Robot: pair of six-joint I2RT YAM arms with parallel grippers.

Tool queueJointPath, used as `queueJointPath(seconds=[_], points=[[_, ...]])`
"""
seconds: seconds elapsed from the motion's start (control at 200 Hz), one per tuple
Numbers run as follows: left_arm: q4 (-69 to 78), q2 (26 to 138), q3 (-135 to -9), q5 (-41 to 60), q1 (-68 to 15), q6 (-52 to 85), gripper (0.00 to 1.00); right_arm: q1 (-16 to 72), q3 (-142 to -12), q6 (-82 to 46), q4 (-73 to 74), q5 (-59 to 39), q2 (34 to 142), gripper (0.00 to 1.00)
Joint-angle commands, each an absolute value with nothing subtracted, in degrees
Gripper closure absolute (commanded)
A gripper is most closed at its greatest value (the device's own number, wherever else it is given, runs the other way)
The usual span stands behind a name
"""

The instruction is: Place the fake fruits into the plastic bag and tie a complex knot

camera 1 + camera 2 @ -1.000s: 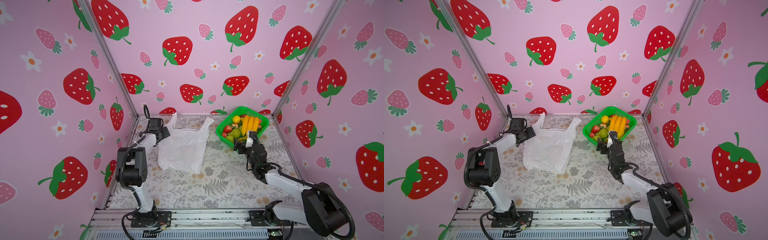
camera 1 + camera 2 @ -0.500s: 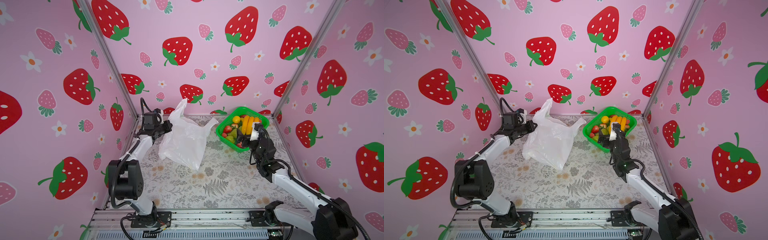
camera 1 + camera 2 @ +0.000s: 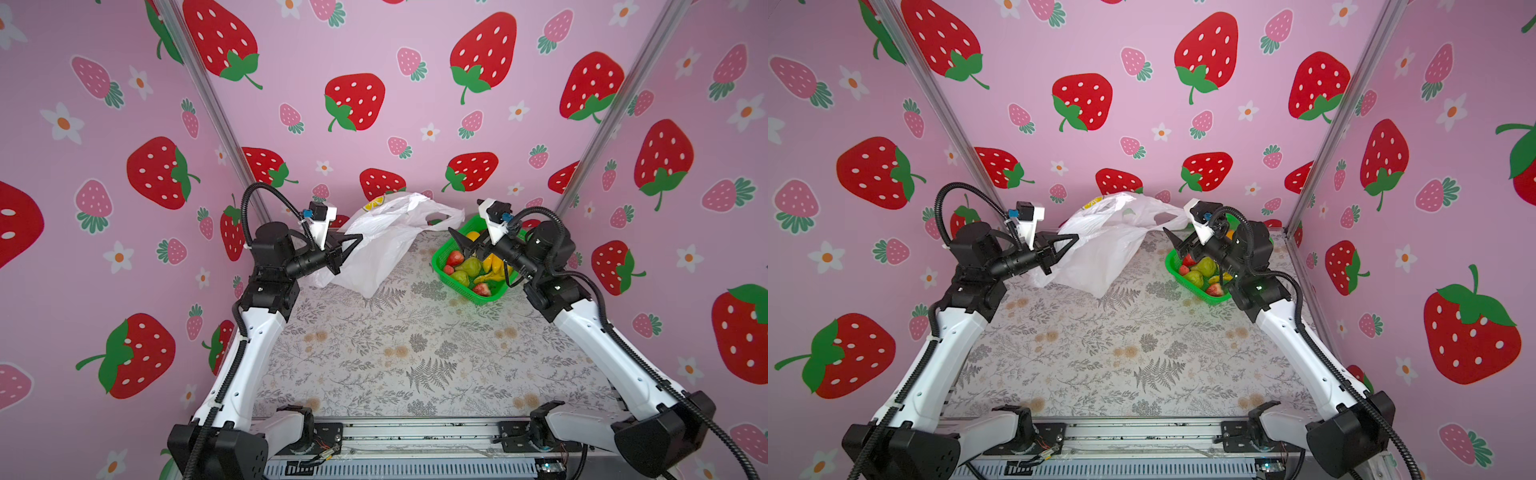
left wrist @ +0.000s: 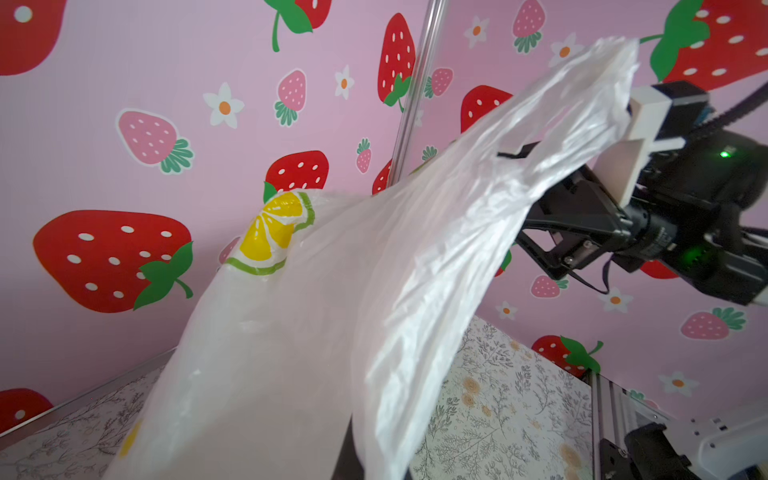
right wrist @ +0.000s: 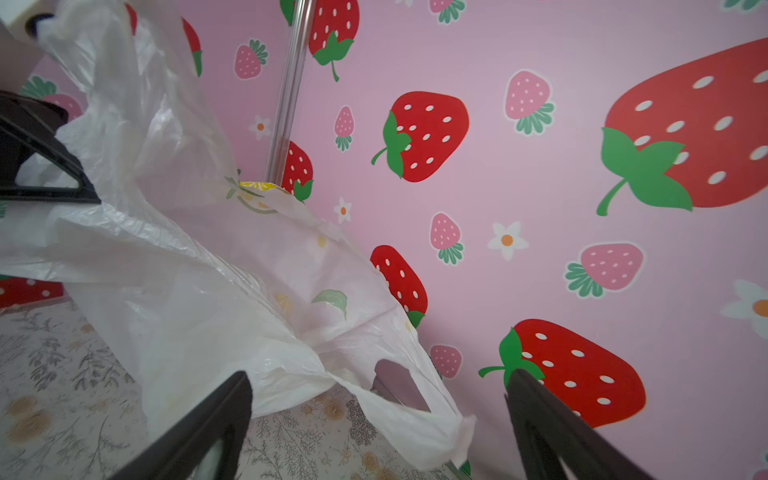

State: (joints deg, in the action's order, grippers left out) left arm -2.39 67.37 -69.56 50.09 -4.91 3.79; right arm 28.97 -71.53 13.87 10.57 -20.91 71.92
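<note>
lifted off the table since earlier, plastic bag point(image 3: 376, 245) hangs pinched in left gripper point(image 3: 353, 241); right gripper point(image 3: 459, 243), spread wide, hovers beside its handle, above the fake fruits point(image 3: 471, 266).

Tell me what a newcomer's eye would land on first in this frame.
Probably the white plastic bag, lifted off the floral table at back centre, with the shut left gripper pinching its edge. Next, the green basket of fake fruits at back right, with the open right gripper above it, near the bag's free handle.
</note>
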Motion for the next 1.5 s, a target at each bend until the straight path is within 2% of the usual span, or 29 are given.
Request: queueJointPath(seconds=[0.0,0.195,0.25,0.3,0.4,0.435,0.525,0.565,0.64,0.715,0.77,0.911,0.971,1.161,1.406,1.496], points=[[-6.8,66.2,-69.5,54.1,-6.6,-2.9,1.00,28.7,-74.4,23.8,2.9,-29.4,74.2,0.03],[-8.4,65.8,-69.9,55.0,-8.5,-4.2,1.00,27.2,-78.4,31.1,-1.7,-32.8,80.7,0.04],[-8.8,65.8,-69.9,54.9,-8.9,-4.6,1.00,26.5,-79.4,31.4,-2.5,-33.5,82.8,0.07],[-9.1,65.9,-69.8,54.8,-9.3,-5.0,1.00,26.1,-81.0,32.0,-4.3,-35.3,84.6,0.14],[-9.0,66.6,-70.0,53.4,-9.6,-4.9,1.00,26.0,-83.9,31.9,-8.1,-43.7,88.7,0.40],[-9.0,67.2,-70.2,51.7,-9.6,-4.4,0.96,26.0,-84.4,31.2,-9.0,-47.7,89.7,0.47],[-9.1,69.0,-71.2,43.7,-9.6,-1.1,0.81,26.0,-81.7,25.2,-5.5,-54.9,91.0,0.87],[-8.9,70.2,-71.7,38.3,-9.6,1.5,0.75,26.0,-78.4,18.6,0.5,-56.2,90.8,1.00],[-10.1,73.4,-73.6,23.7,-9.6,8.8,0.58,26.2,-70.0,-0.9,19.3,-55.1,89.8,1.00],[-17.5,76.2,-76.9,6.3,-9.6,18.5,0.44,26.4,-64.0,-21.3,32.8,-47.3,90.1,1.00],[-18.9,76.4,-76.5,2.4,-9.9,21.1,0.37,27.0,-61.0,-32.2,35.6,-41.0,90.8,1.00],[-8.4,66.7,-63.5,-11.2,-16.5,25.7,0.23,32.7,-51.3,-44.2,42.8,-25.1,89.3,1.00],[-4.5,62.4,-58.3,-14.8,-20.2,26.7,0.21,34.7,-49.7,-46.3,43.7,-21.0,89.4,1.00],[-7.8,62.2,-54.8,-8.1,-27.7,30.1,0.20,37.6,-46.2,-51.8,53.0,-18.3,92.4,1.00],[-5.5,73.8,-58.7,10.5,-29.2,32.9,0.20,38.5,-44.3,-54.0,62.2,-21.4,96.7,1.00],[-5.2,78.4,-61.9,13.0,-29.4,32.6,0.20,38.6,-43.4,-53.6,62.8,-21.4,96.6,1.00]])
